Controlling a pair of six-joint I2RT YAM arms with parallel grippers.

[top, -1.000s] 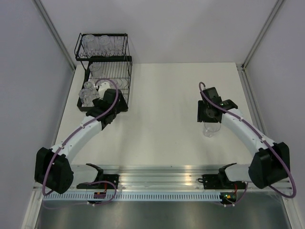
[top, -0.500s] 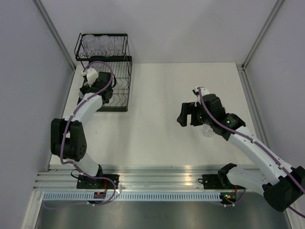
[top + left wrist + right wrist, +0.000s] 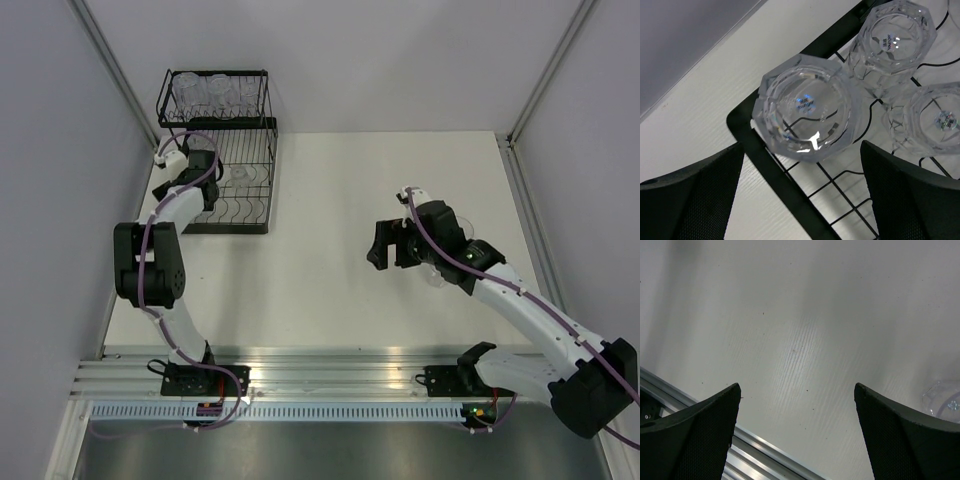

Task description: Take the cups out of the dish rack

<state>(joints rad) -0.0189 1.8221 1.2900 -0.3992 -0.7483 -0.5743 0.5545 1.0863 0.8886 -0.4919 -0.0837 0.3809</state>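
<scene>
- Left gripper (image 3: 800,197) wide open, nothing held, poised over a corner on the left side of the dish rack (image 3: 765,170).
- Right gripper (image 3: 797,435) spread wide too, empty, over bare tabletop (image 3: 805,340), well apart from the rack.
- Progress, as a judgement: early.
  - Only two cups (image 3: 946,401) seen out on the tabletop.
  - Located just beside the right arm (image 3: 510,290), one at the lower right edge of the right wrist view.
  - Partly hidden by that arm from above.
- Left to do: most of it.
  - Row of cups (image 3: 210,95) up on the rack's top tier.
  - At least one more cup (image 3: 240,175) on the lower tier.
  - Three more at the corner in the left wrist view.
  - Exact count impossible to tell, clear plastic on black wire.
- Target cup (image 3: 805,115) sitting right in the rack's corner.
  - Directly ahead of the left gripper, roughly centred between its two fingers (image 3: 690,200).
  - Not touched.
  - Mouth up or down: cannot tell.
- Second cup (image 3: 895,40) just beyond it, very close, maybe touching.
- Third cup (image 3: 935,117) off to the side, near the other finger.
- Likely next: down around the corner cup, then closing. Tight neighbours are a possible snag for the far finger.
</scene>
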